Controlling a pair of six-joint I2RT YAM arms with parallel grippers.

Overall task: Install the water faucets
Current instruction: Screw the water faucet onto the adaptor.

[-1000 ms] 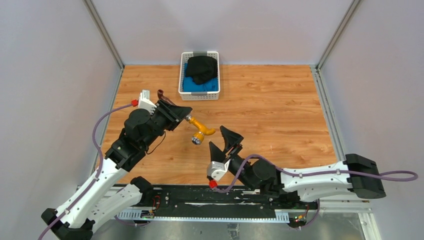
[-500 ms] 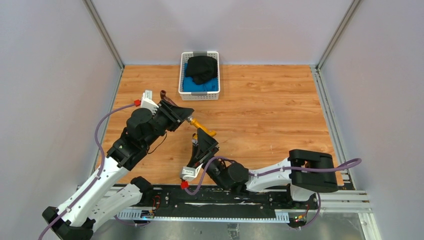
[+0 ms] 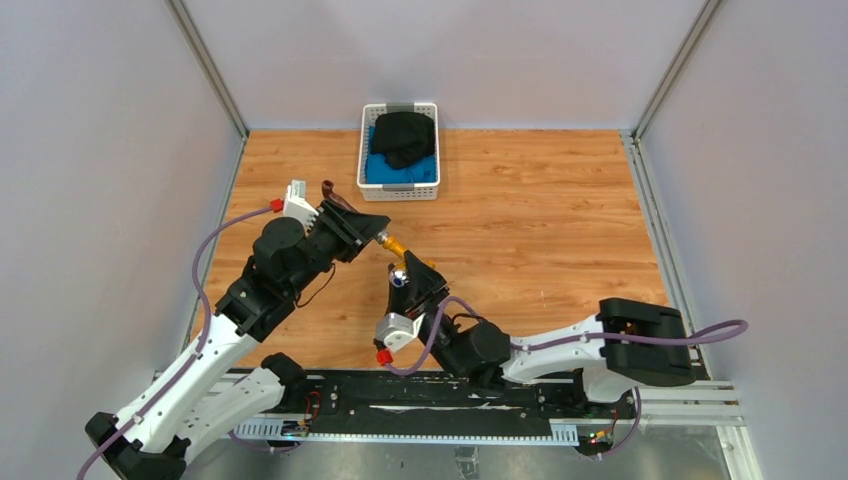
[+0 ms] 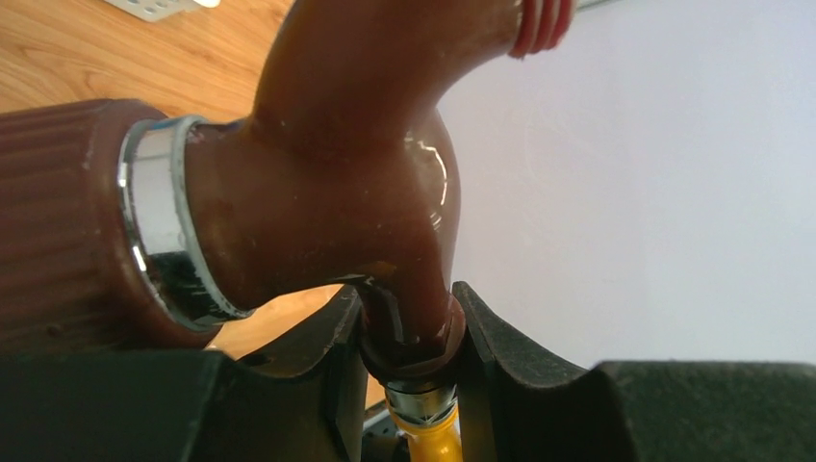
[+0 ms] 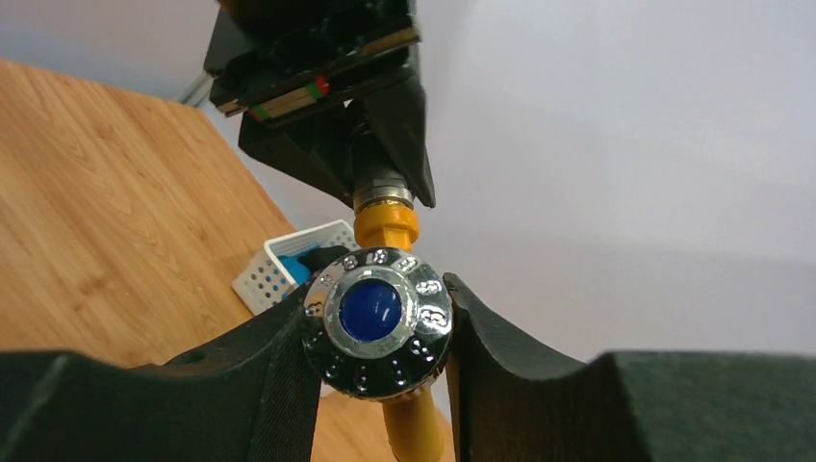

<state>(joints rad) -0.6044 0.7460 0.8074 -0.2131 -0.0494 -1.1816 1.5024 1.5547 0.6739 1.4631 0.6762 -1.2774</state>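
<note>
Now, nearest, the right gripper [image 5: 385, 294] pinches the blue-centred knob [image 5: 377, 322] of the yellow tap [image 5: 385, 223], probably to turn it. Beyond, the left gripper [image 4: 406, 298] clamps the brown tap [image 4: 337, 183] by its neck, bracing it above the bench [image 3: 540, 220] where both taps meet. A basket [image 3: 362, 150] sits farthest.

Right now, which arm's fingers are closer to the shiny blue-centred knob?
Right. Right fingers press the knob on both sides; left fingers clamp the brown tap beyond the yellow tap.
</note>
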